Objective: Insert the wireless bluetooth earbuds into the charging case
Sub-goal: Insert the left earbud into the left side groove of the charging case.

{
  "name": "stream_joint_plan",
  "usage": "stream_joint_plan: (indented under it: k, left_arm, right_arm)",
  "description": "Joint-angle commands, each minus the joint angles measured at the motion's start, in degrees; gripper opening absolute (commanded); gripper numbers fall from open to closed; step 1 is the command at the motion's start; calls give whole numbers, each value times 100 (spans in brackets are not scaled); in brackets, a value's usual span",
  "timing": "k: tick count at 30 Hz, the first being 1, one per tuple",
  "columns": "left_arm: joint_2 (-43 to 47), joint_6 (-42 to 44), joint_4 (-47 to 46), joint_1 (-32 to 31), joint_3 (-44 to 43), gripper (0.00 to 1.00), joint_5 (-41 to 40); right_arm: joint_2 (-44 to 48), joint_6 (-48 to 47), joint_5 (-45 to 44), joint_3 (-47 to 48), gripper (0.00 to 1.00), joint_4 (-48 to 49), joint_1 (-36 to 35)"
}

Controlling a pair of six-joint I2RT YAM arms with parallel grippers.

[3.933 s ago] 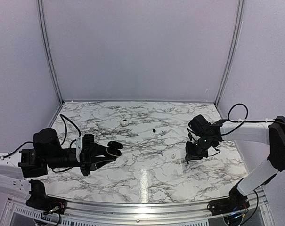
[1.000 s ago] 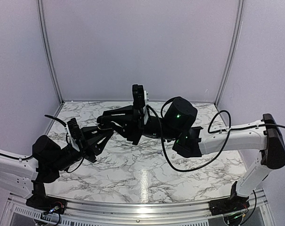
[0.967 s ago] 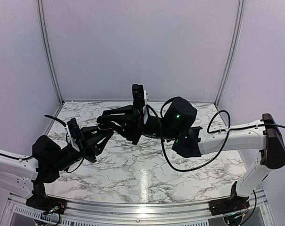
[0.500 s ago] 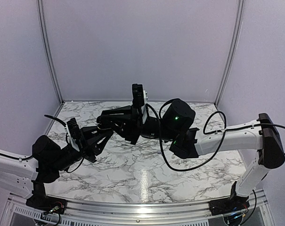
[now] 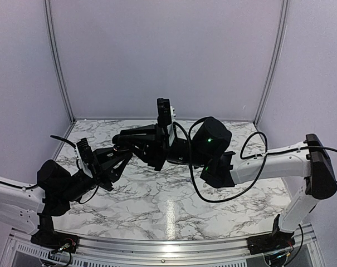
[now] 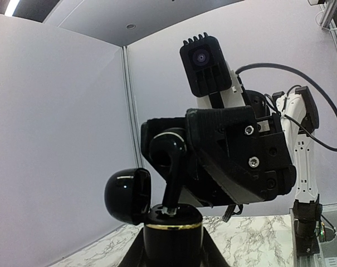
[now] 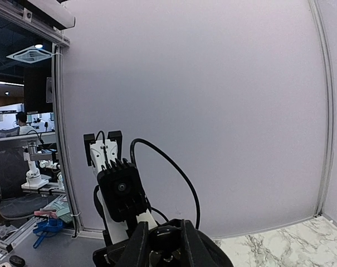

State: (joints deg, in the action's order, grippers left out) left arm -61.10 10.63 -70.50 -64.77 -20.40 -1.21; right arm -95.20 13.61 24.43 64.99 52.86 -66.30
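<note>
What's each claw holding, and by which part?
Left claw grips the black charging case by its lower body; right claw pinches a black earbud by its head, stem tip at the case mouth.

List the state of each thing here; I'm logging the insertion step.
charging case: open, held aloft.
black earbud: stem at the case's opening, not seated.
left gripper: shut on the charging case.
right gripper: shut on the black earbud.
</note>
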Motion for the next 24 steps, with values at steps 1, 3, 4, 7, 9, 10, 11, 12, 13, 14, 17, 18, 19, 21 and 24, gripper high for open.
stream_joint_plan:
  k: [1,3,4,7,9,10,11,12,13,14,17,18,19,21,24]
  left_arm:
    - [81,-35,-339,17,2,0,-89]
    - [73,-35,-336,17,-6,0,-90]
    - [66,-35,-338,17,-7,0,-90]
    - [56,-35,-336,17,-8,0,-87]
    - [70,-18,-338,17,-15,0,-90]
    - [70,-11,-335,17,-16,0,-97]
    - [72,-5,-333,17,-16,0,-94]
    - [72,0,-333,17,-23,0,-98]
    - [72,7,-339,20,-25,0,-98]
    - [72,9,-334,18,-25,0,-103]
    - [72,18,-333,17,-25,0,-104]
    - [80,24,-334,17,-25,0,-107]
    - [74,38,-335,17,-25,0,-106]
    - [97,62,-338,17,-25,0,-105]
    - [98,86,-340,17,-26,0,-122]
  right_arm:
    - [39,98,-19,22,0,189,-94]
    - [1,90,-70,42,0,189,-117]
    - [-25,90,-99,63,0,171,-127]
    - [-84,84,-239,142,0,44,-159]
    - [-80,17,-371,168,0,-48,-196]
    - [-78,-3,-451,172,0,-104,-205]
    - [-78,-7,-508,172,0,-136,-214]
    - [-86,-6,-562,170,0,-177,-216]
    - [-81,0,-633,171,0,-215,-216]
    - [-78,12,-693,157,0,-229,-216]
    - [-65,66,-911,112,0,-254,-216]
    - [-69,71,-982,110,0,-277,-216]
    - [-69,99,-1044,110,0,-298,-216]
    - [-82,136,-1095,110,0,-315,-215]
    - [-123,203,-1102,125,0,-333,-216]
